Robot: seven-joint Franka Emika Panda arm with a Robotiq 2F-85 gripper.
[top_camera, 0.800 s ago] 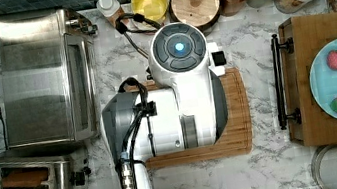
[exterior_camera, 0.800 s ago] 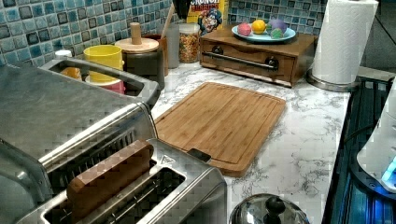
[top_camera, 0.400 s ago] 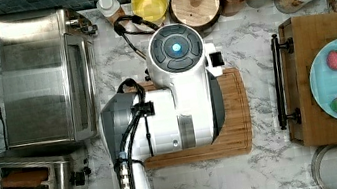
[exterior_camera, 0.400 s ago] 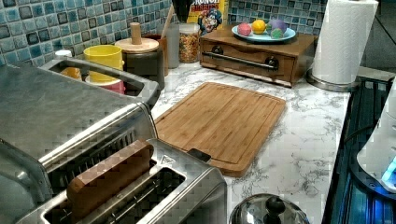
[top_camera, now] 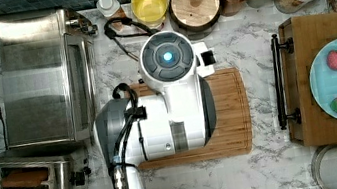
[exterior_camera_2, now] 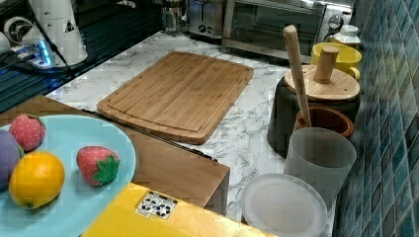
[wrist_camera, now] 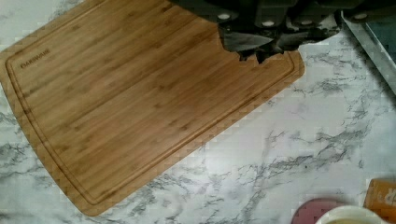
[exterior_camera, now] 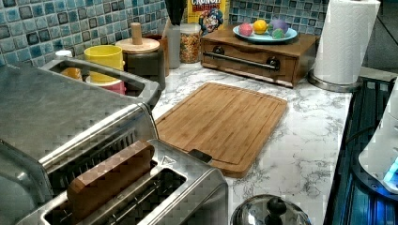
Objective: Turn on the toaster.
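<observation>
**Arm over board, toaster at corner of worktop**

Your toaster (top_camera: 29,181) sits on the marble worktop (top_camera: 269,170) just beside the toaster oven (top_camera: 45,77), on the oven's lower side in the top view. A brown slice stands in one slot; in the left view the slice (exterior_camera: 109,179) rises above the slot rim. The black lever and knob (top_camera: 80,177) are on the end facing the cutting board (top_camera: 229,110), the board lying well apart from the toaster.

The arm (top_camera: 167,99) hangs over the board, covering most of it in the top view. In the wrist view you see the claw (wrist_camera: 268,35) as a dark mass above one corner of the board (wrist_camera: 140,102); its fingers are all but closed, with nothing to be seen between them. It is well away from the toaster.

Beyond the board, away from the toaster: a wooden box (top_camera: 309,103) carrying a blue plate (top_camera: 326,96) of toy fruit. A yellow cup (top_camera: 149,4) and a lidded canister (top_camera: 195,2) stand near the oven along the tiled wall. A kettle lid (exterior_camera: 270,213) sits just beside the toaster.
</observation>
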